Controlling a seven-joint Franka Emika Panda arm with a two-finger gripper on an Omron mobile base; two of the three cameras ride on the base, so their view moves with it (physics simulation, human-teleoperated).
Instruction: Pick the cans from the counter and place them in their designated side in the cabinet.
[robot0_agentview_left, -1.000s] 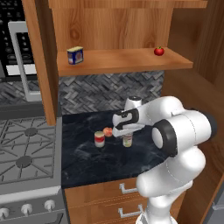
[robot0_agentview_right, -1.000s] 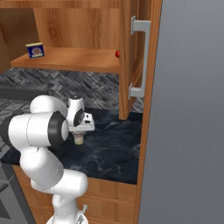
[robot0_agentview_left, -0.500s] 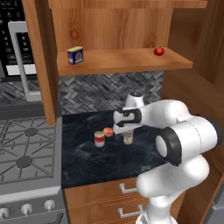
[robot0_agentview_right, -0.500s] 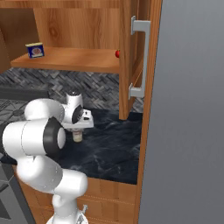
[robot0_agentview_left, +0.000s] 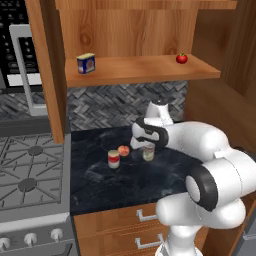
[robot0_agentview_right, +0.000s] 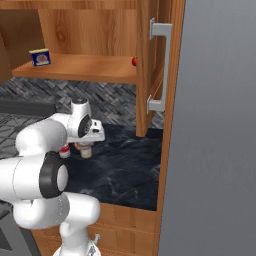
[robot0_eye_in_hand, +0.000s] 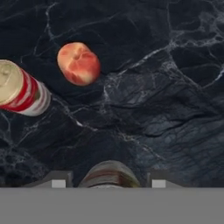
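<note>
Greenish-yellow can (robot0_agentview_left: 148, 152) sitting clamped in end effector (robot0_eye_in_hand: 105, 183): likely rigid, light, slick-sided; gripping mid-body, squarely, looking safest.

One upright can (robot0_agentview_left: 114, 159) (robot0_agentview_left: 148, 152) on black counter (robot0_agentview_left: 125, 182)

A blue-and-yellow tin (robot0_agentview_left: 86, 63) and a red tomato (robot0_agentview_left: 181, 58) sit well apart; a peach (robot0_eye_in_hand: 78, 63) lies lower down
</note>
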